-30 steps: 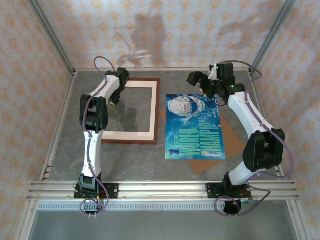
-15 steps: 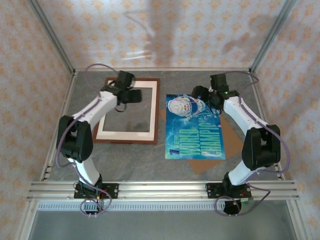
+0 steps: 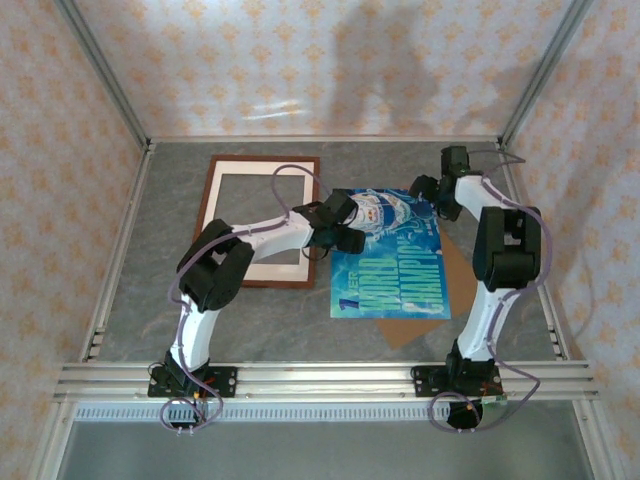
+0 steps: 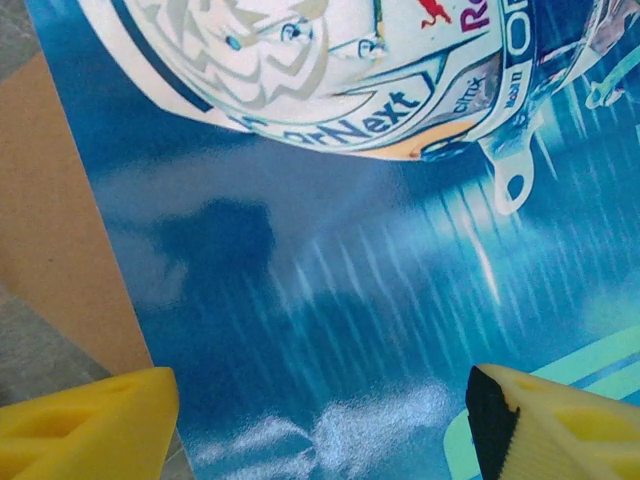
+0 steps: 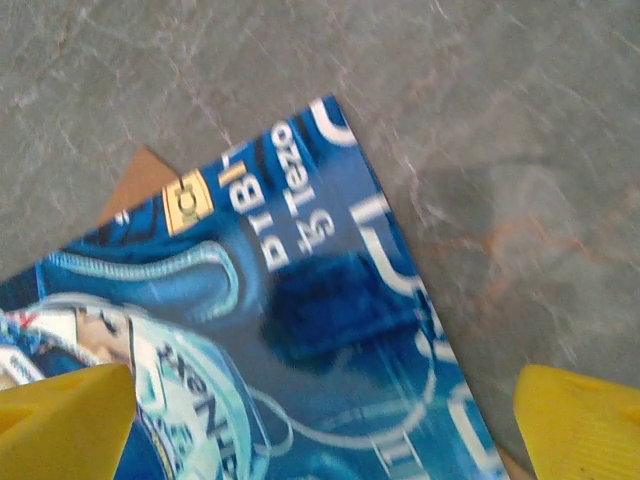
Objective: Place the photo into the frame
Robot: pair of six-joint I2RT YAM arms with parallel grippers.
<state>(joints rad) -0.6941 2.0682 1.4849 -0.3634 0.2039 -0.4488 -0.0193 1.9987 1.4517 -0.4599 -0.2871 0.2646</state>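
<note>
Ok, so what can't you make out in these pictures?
Top view: whether the left end effector touches the photo; its wrist covers the fingertips.
Top view: most of the backing board, under the photo.
Right wrist view: the photo's small lettering, blurred.
Left wrist view: the rest of the photo, cut off by the picture's edges.

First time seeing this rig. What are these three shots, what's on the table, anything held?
Two robot arms are bolted at the near edge of a grey table. The overhead view shows the left arm and right arm reaching over the photo, a glossy blue print lying on a brown backing board. Left of it lies the frame, dark wood with a cream mat inside. The other two pictures come from wrist cameras looking down at the photo; the yellow jaws at their bottom corners stand wide apart. Nothing is held.
</note>
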